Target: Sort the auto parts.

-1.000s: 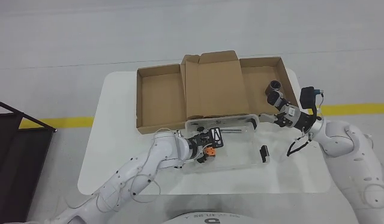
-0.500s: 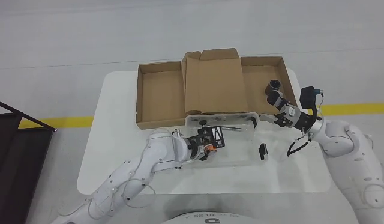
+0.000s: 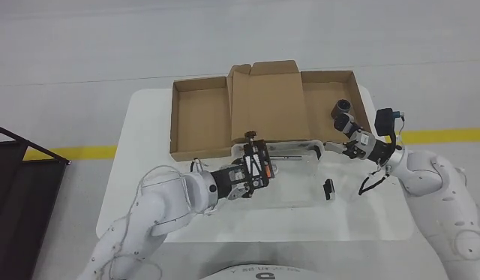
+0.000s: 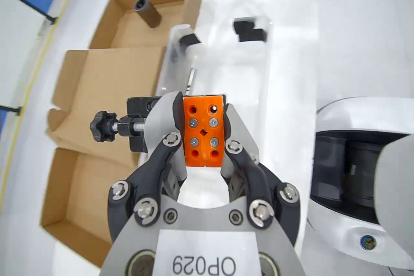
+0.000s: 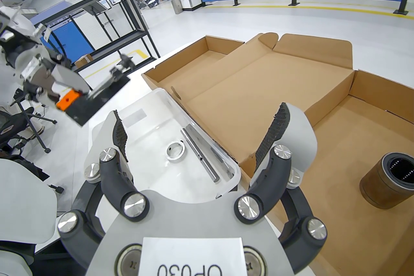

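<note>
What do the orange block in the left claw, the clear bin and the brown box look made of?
Orange block: probably moulded plastic, matte and evenly coloured, with small metal screws set into it.
Clear bin: transparent plastic, see-through with glossy highlights.
Brown box: looks like corrugated cardboard, matte, with folded flaps and raw cut edges.

Both the left arm [image 3: 165, 205] and right arm [image 3: 431, 171] are glossy white shells with chunky rounded joints, and there's a thin black cable [image 3: 362, 188] looping off the right one near the wrist. The left gripper [image 4: 203, 128] and right gripper [image 5: 200, 125] look identical. Each has a grey metal plate with a white printed label, black curved linkages pinned with shiny silver screws, and pale grey fingers with black textured pads [image 5: 275, 128].
</note>
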